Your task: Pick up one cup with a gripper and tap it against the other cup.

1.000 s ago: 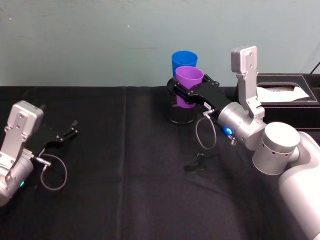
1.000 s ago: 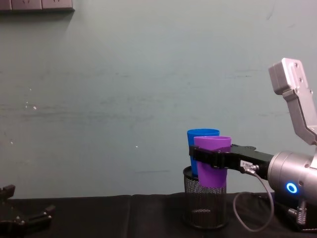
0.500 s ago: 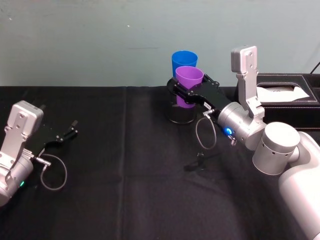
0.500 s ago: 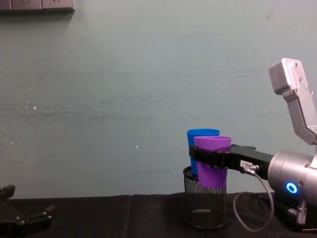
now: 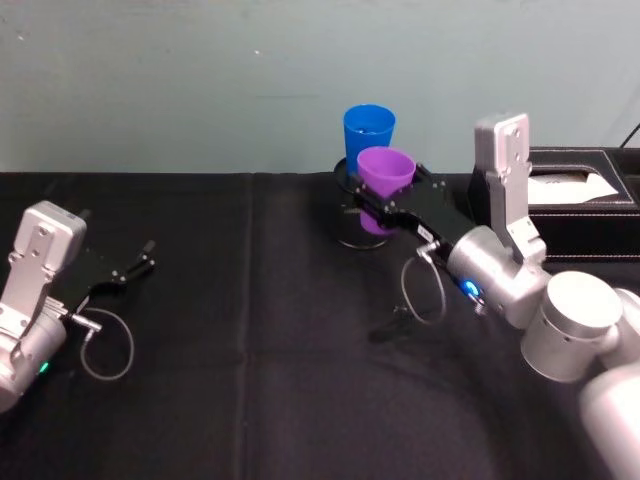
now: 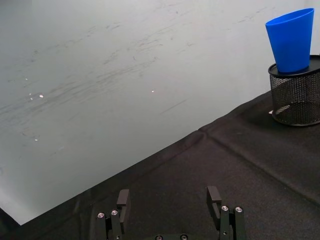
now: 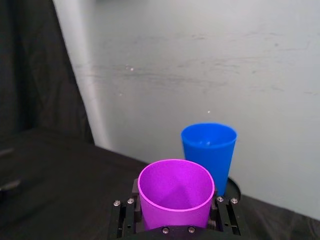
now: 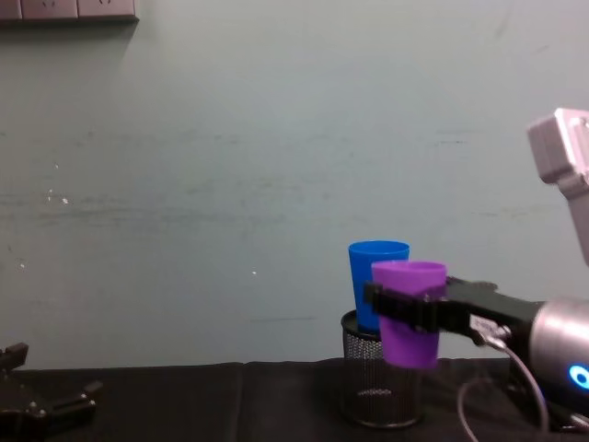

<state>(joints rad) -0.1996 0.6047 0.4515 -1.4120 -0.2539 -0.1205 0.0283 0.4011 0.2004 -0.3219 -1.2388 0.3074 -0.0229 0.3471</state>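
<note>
Pulled back from the blue plastic tumbler (image 5: 368, 131), the right gripper (image 5: 385, 207) clamps the purple plastic tumbler (image 5: 384, 185); tap apparently done; left gripper (image 6: 170, 201) parked, fingers apart.

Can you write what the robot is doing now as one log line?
right claw: shut on purple cup | blue cup: on mesh holder | left claw: open, idle
</note>
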